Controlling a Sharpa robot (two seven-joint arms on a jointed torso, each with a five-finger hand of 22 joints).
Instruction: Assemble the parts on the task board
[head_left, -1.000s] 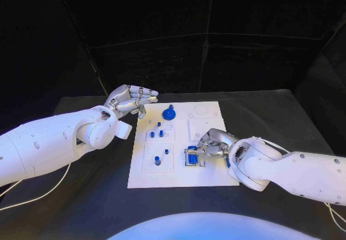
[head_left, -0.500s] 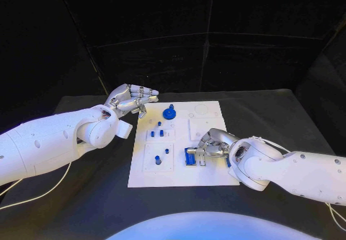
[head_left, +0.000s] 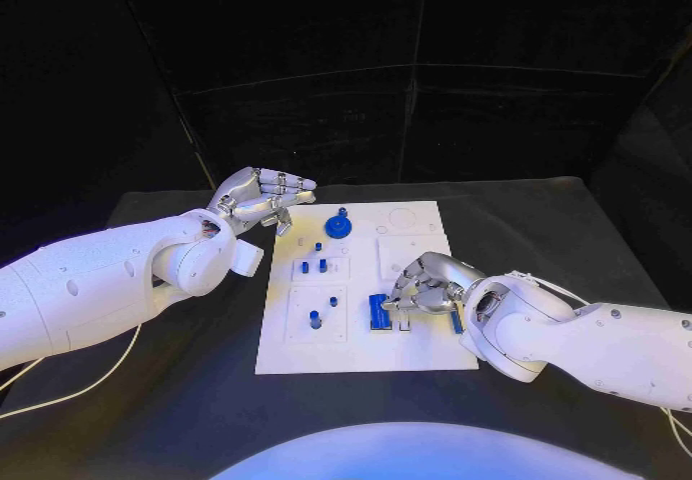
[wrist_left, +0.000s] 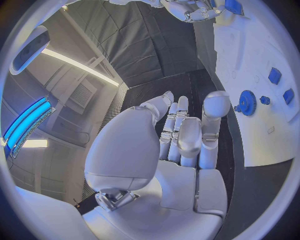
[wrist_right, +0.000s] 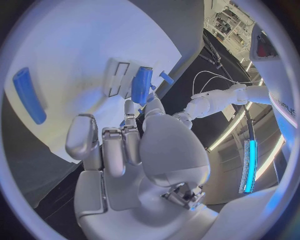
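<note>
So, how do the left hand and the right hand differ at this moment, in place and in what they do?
The left hand hangs off the task board, by its far left corner; the right hand is over the board's near right part. The left hand's curled fingers hold nothing; the right hand's fingers meet a blue part. Whether it grips the part is unclear. Both are silver, on white arms.

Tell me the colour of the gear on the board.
Blue. The gear sits near the white board's far edge, clearest in the head view.

Robotics lab, test cell. Black table (head_left: 548, 215) boxed in by black curtain panels (head_left: 418, 110) across the frame's upper half; ceiling strip lights (wrist_left: 81, 67) in the left wrist view.
</note>
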